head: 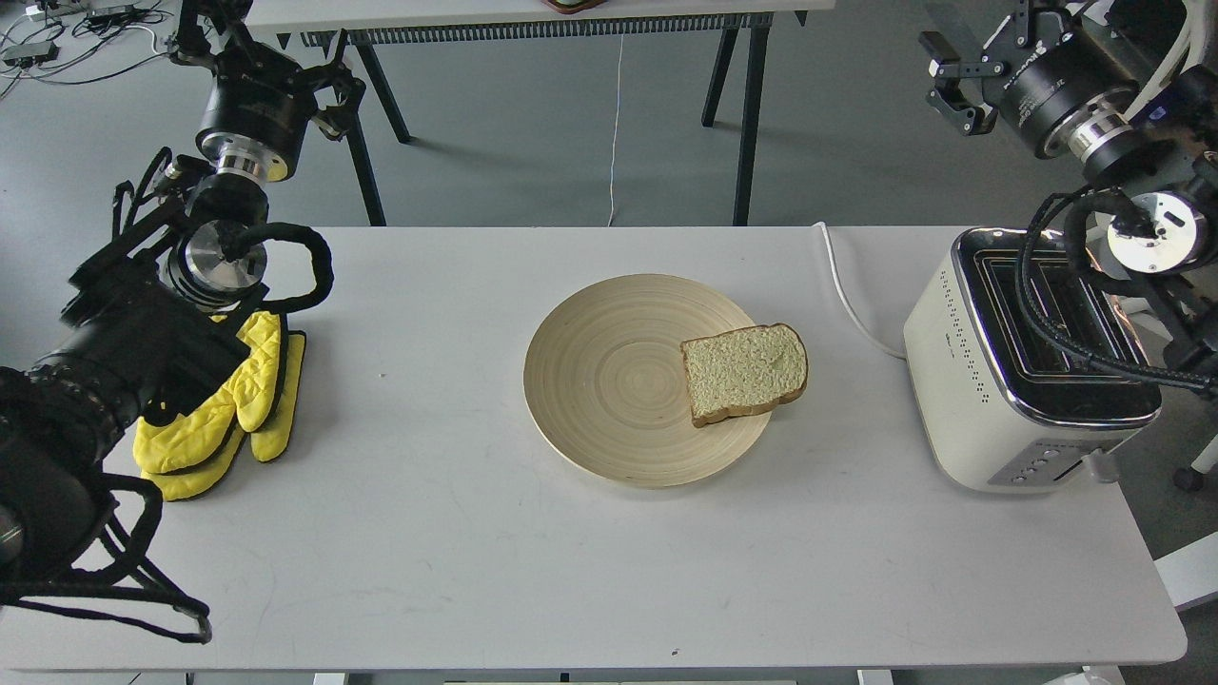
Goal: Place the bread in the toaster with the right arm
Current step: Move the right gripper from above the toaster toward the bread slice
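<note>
White counter [590,571] carries everything. Landmark: round wooden plate [609,381] at counter centre. Toaster [1023,381] stands right of the plate, well apart, chrome slots up, white cord [847,295] running back from it. Yellow mitts [224,409] lie left of the plate. Bread [744,373] lies flat on the plate's right edge, crust overhanging the rim. Right gripper [952,90] hangs above and behind the toaster, far from the plate; fingers released, empty. Left gripper [195,33] far back-left of the plate; fingers open, empty.

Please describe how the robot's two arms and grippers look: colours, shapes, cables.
Both arms are black, built of thick cylinder segments with silver joint discs and looped black cables. The left gripper and the right gripper are slim, black and two-fingered. The right arm carries small white lettering, too small to read.
</note>
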`<state>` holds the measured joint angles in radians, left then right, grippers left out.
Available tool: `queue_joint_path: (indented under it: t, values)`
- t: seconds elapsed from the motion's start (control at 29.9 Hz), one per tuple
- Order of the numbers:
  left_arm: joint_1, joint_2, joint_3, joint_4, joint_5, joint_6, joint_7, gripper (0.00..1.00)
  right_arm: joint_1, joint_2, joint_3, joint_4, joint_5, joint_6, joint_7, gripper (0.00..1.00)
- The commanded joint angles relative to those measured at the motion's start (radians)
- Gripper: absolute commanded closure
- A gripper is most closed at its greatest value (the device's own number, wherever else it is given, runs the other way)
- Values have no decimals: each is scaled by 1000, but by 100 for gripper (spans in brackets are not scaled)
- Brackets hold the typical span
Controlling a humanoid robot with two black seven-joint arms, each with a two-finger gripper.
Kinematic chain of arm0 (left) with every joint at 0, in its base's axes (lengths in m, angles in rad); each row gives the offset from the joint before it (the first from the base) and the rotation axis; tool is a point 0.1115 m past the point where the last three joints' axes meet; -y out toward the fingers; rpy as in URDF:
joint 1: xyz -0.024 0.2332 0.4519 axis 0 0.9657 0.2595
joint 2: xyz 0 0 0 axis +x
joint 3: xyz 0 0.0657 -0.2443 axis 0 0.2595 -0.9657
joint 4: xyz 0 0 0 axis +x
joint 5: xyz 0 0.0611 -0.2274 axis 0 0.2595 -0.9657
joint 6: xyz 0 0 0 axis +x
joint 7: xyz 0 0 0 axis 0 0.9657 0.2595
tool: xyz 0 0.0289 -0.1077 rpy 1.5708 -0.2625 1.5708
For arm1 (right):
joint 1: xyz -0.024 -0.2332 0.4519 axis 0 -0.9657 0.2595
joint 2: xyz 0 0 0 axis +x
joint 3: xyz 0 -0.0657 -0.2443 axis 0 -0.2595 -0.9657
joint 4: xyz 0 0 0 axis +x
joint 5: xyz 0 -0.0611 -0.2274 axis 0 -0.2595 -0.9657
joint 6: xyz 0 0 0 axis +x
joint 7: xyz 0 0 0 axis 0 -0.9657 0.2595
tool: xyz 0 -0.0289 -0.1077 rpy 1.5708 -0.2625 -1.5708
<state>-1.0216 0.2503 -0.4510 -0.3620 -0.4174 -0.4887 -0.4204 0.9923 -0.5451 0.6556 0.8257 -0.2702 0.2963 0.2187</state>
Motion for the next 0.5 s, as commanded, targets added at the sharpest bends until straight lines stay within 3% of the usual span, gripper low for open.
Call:
queue_joint_path:
  t: [0.0,0.27,0.4,0.47]
  values:
    - [0,0,0,0,0,0,0,0,46,-30,-97,29,-102,-3,-19,1]
    - [0,-2,0,0,0,0,0,0,32,-75,-215,214,-482,-123,-22,1]
    - [0,-2,2,0,0,0,0,0,45,-67,-321,217,-561,-171,-30,1]
    - [0,-2,2,0,0,0,0,0,45,-61,-368,205,-572,-180,-57,1]
